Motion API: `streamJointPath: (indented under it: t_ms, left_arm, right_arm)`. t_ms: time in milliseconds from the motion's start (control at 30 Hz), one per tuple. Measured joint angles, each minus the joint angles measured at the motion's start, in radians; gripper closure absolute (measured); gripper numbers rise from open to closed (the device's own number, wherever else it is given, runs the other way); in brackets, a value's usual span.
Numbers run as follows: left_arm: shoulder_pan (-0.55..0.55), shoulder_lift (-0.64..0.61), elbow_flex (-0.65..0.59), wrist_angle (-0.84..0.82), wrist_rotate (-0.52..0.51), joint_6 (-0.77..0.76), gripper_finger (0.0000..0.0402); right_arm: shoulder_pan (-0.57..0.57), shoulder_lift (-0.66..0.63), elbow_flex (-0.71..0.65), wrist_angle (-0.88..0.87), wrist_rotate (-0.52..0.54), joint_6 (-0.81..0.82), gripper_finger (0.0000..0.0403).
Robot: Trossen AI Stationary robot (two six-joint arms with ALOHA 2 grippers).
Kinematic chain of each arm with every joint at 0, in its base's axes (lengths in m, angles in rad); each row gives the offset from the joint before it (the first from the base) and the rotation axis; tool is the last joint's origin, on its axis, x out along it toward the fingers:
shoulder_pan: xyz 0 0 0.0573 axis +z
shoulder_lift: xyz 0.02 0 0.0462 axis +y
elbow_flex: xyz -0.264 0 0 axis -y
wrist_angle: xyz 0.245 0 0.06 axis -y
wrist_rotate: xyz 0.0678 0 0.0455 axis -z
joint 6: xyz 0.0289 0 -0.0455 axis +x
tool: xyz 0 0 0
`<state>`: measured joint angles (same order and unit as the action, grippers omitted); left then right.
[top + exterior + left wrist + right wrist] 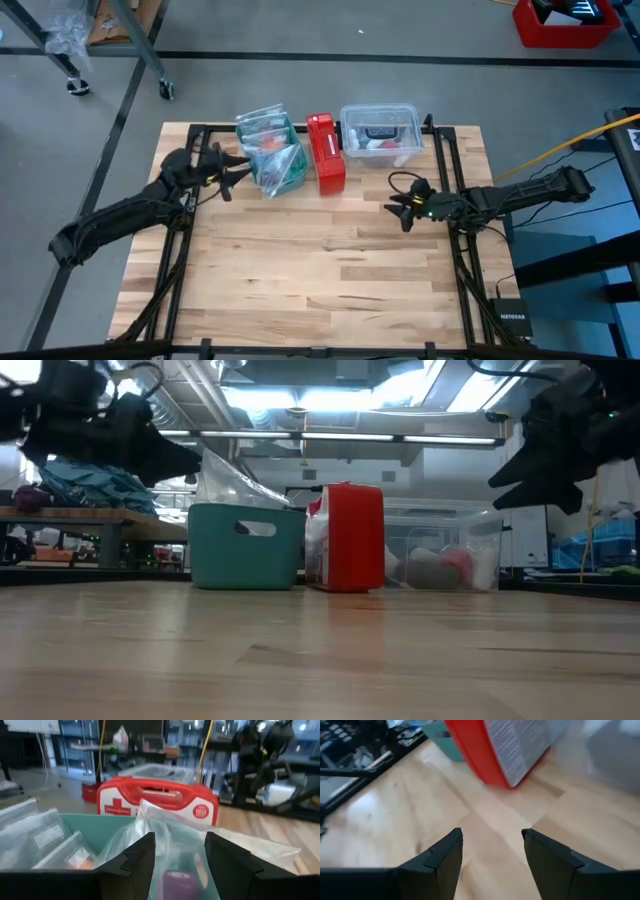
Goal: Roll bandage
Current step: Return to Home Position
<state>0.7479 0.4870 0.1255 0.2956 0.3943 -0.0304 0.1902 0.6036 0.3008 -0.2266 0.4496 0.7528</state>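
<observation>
A teal bin [288, 180] stuffed with clear plastic bags [262, 130] stands at the table's far side, left of the upright red first-aid box [325, 152]. In the left wrist view a small purple piece [177, 882], the bandage as far as I can tell, shows through one clear bag [165, 827] in the bin. My left gripper [238, 166] is open and level at the bin's left side, pointing at the bags, fingers [142, 857] on either side of that bag. My right gripper [400, 207] is open above bare wood, right of the red box [505, 750], tipped slightly down.
A clear lidded container [380, 135] with small items stands right of the red box at the far edge. Black frame rails [455, 200] run along the table's left and right sides. The near half of the wooden table [320, 280] is bare wood.
</observation>
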Motion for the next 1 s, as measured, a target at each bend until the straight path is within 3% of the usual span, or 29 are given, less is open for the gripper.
streamJointPath:
  t_ms: [167, 400, 700, 1000]
  left_arm:
    - [0.0, -0.001, -0.114, 0.169, 0.002, -0.068, 0.0237]
    - [0.0, -0.001, -0.116, 0.073, 0.029, -0.006, 0.0237]
    - [0.0, -0.001, -0.116, -0.031, 0.029, 0.03, 0.0237]
    - [0.0, -0.001, -0.116, -0.208, 0.029, 0.057, 0.0237]
  right_arm:
    - [0.0, 0.0, 0.0, 0.033, 0.0, 0.001, 0.0191]
    - [-0.001, 0.0, 0.0, 0.044, 0.091, 0.006, 0.0191]
    - [-0.001, 0.003, 0.0, 0.044, 0.098, -0.004, 0.0191]
    - [-0.001, 0.0, 0.0, 0.056, 0.142, -0.248, 0.0191]
